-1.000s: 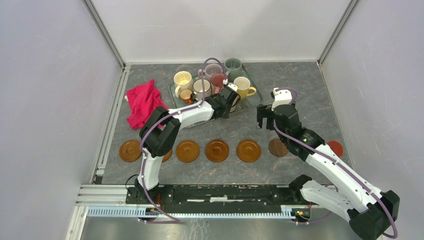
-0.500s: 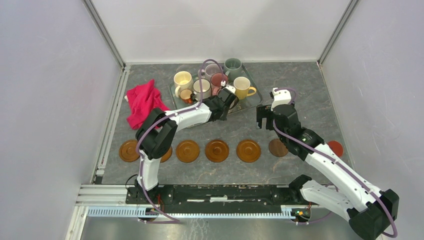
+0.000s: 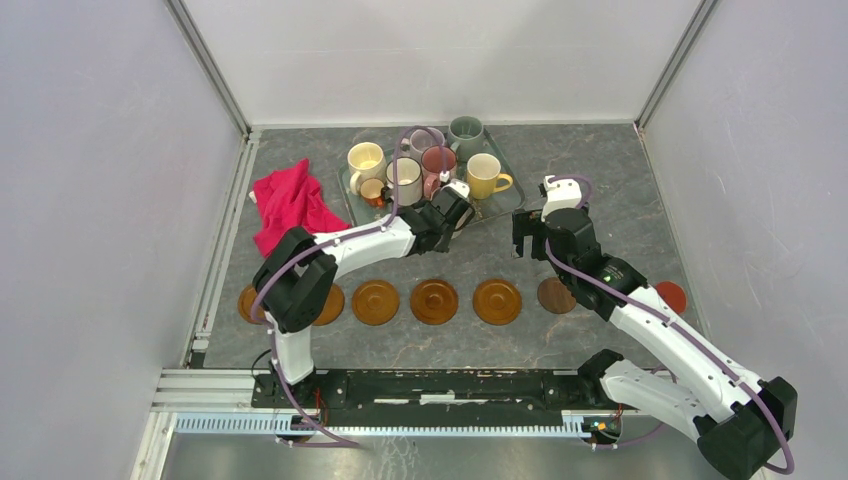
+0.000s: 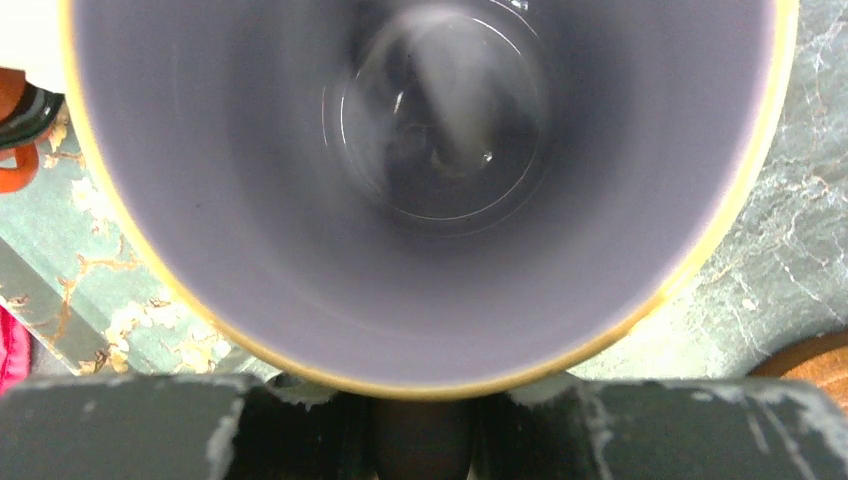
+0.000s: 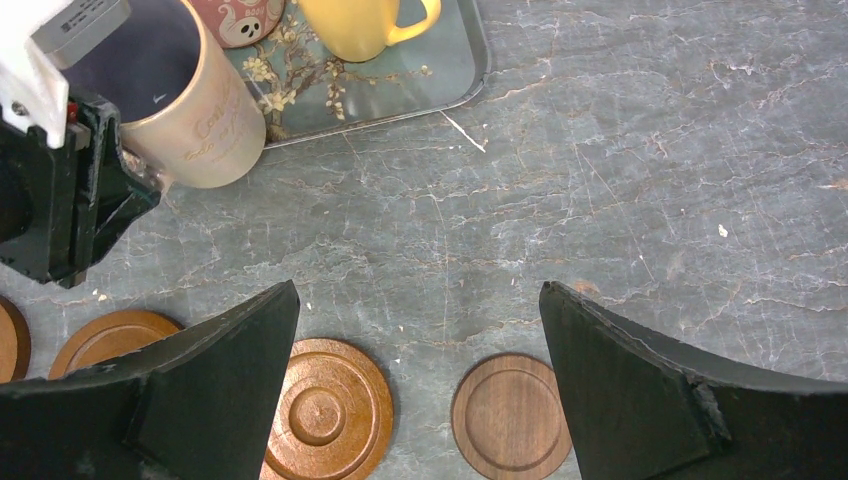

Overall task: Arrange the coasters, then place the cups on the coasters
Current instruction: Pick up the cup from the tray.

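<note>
- Left gripper point(image 3: 449, 207): closed narrow on the held cup point(image 5: 200, 120), cream outside and dark inside, just off the near edge of the tray point(image 3: 507, 205); whether its base is clear of the table cannot be told
- Right gripper point(image 5: 418, 300): jaws spread wide, nothing between them, off the tray's near right corner
- Coasters point(image 3: 434, 301): one row on the near side of the tray, all bare; other cups point(image 3: 484, 175) stand on the tray
- Handling, as judged: keep the cup level, lower it centred on a bare disc, release only once seated; the one-sided grip may let it tip
- Left wrist view: mostly cup interior and yellow rim
- Right wrist view: cup's outer wall beside the tray rim
- Top view: whole row, red coaster point(image 3: 670, 297) included; held cup mostly hidden
</note>
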Controlling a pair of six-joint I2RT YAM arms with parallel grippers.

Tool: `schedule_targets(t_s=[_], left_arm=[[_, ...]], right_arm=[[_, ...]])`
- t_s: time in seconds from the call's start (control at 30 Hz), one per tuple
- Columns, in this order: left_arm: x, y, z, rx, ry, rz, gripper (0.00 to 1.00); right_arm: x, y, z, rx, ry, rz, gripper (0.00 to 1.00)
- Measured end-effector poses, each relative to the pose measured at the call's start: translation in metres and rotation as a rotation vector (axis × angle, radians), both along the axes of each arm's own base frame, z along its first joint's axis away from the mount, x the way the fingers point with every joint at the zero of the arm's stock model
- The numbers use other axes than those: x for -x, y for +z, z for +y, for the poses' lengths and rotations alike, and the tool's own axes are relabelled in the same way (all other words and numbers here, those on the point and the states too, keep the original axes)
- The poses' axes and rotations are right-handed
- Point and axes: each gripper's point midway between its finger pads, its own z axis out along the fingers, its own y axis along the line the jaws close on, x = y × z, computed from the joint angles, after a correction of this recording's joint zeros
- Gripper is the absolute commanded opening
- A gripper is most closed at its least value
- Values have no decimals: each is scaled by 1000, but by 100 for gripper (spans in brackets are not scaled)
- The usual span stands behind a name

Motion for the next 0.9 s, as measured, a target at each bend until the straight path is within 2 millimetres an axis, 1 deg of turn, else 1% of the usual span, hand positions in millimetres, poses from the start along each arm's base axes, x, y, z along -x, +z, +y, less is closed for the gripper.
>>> schedule_targets(t_s=[0.2, 0.4, 0.5, 0.77, 0.9], left_arm=[[14, 4, 8, 13, 23, 17, 2], [24, 20, 19, 63, 87, 4, 2], [30, 28, 30, 87, 144, -8, 2], [52, 36, 72, 99, 329, -28, 2], [67, 40, 99, 102, 433, -48, 2]], right_arm=[[0, 0, 0, 0, 0, 0, 98], [0, 0, 0, 0, 0, 0, 98], [0, -1, 0, 0, 0, 1, 98], [1, -2, 3, -7, 17, 7, 98], [2, -3, 4, -9, 24, 11, 98]])
